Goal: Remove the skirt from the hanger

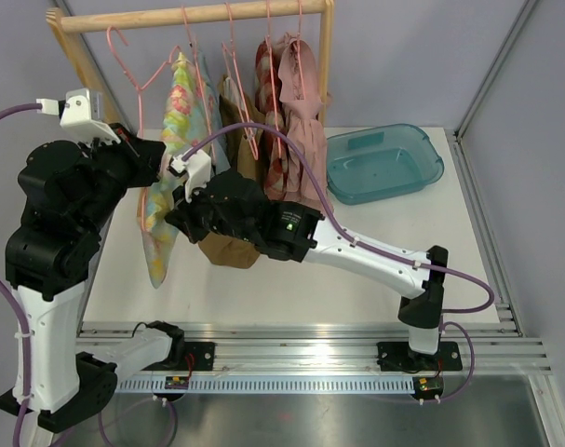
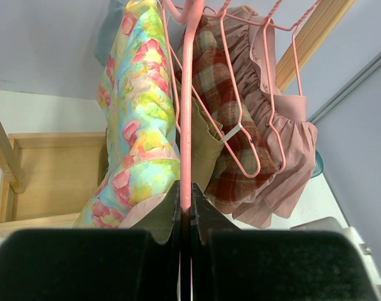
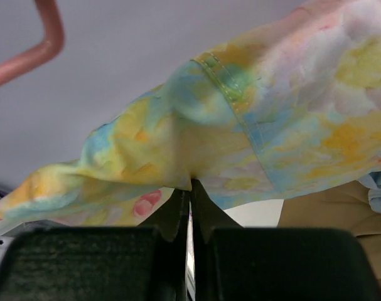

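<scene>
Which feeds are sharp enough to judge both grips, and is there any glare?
Top external: evenly lit and sharp; glare only on the metal rail near the bases. Left wrist: hanger and skirt crisp; left gripper a dark, featureless mass shut on the hanger. Right wrist: skirt soft at close range, stitching legible; right gripper black, shut on the skirt.

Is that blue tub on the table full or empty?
Empty: the tub shows only its bare teal bottom, with nothing lying inside.
</scene>
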Robot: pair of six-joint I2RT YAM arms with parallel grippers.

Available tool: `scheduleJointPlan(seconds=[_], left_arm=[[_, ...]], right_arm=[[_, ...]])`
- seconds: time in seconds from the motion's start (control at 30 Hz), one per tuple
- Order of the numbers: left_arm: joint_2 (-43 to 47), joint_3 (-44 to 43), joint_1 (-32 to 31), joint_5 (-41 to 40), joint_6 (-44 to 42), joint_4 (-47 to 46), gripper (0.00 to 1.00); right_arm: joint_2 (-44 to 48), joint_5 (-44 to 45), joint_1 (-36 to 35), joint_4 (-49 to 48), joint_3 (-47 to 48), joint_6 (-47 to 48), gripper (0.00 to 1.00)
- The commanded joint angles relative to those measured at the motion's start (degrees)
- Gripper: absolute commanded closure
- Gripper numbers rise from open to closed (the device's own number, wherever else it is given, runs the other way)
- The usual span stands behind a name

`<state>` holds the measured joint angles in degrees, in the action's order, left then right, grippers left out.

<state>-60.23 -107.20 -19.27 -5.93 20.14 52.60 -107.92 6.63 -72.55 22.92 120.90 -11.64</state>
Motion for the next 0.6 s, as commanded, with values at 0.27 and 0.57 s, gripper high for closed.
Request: scheduleJointPlan(seconds=[0.27,0.57], left_arm=[[3.36,-0.38,-0.24,-3.55,-2.73,-5.93,1.0],[2.48,-2.14,-0.16,-11.64,-8.53,-5.32,1.0]], right_arm=[[14.29,4.61,-0.92,-16.57,-28.58,-5.39,1.0],[29.05,17.0,-8.56,-20.81,-66.65,-19.81,1.0]])
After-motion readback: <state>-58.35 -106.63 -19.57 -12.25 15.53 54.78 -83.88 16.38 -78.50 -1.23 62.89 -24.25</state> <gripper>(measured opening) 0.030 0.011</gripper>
